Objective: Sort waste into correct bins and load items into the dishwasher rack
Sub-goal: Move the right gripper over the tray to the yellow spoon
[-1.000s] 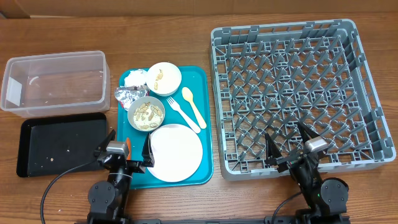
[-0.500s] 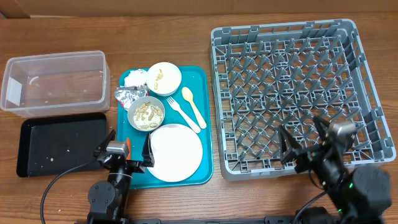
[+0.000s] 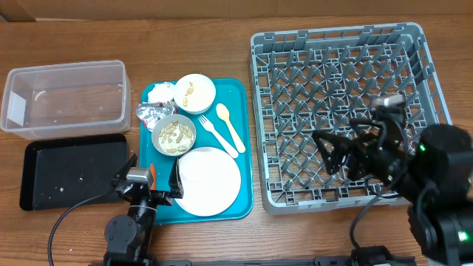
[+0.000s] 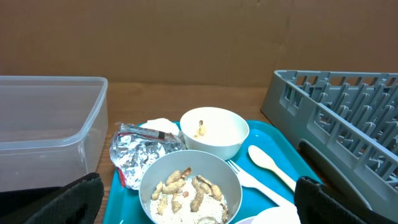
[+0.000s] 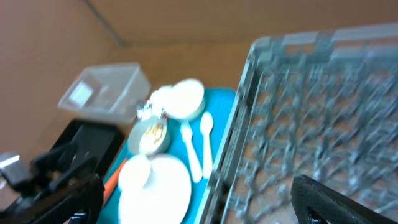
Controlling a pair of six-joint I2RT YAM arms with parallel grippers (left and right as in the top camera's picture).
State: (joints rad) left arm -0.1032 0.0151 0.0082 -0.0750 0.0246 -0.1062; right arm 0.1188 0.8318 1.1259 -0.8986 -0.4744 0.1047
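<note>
**Nothing sorted, nothing loaded: both claws wide and empty**

From overhead, the dishwasher rack (image 3: 259, 118) fills the right side of the table and its lattice floor is bare. The clear tub (image 3: 74, 100) sits at the far-left corner with the black tray (image 3: 74, 170) just in front of it along the left edge. Both hold no more than a few specks.

Everything to be handled lies on the teal serving tray (image 3: 238, 96) in the middle of the table:
- the napkin (image 3: 159, 94) and foil wrapper (image 3: 151, 114) on its left side
- one bowl (image 3: 195, 92) towards the far edge, and a second bowl (image 3: 174, 134), full of beige scraps, behind the plate (image 3: 210, 181)
- the spoon (image 3: 230, 125) and fork (image 3: 218, 135) side by side

I cannot make out a cup.

The left gripper (image 3: 151, 177) sits at the near edge, its fingers spread wide at the tray's near-left corner, holding nothing. The right gripper (image 3: 346, 151) hangs over the near half of the rack, also spread wide and empty.

The left wrist view shows the scrap bowl closest, between the parted fingers. The foil and napkin are beside it, and the other bowl, holding a small bit of food, is behind it.

The right wrist view is blurred. It looks past the rack's wall to the teal tray, its fingers far apart with nothing between them.

As I judge it, the task has not started. All the waste has to be binned, the bowls emptied, and every dish racked.
</note>
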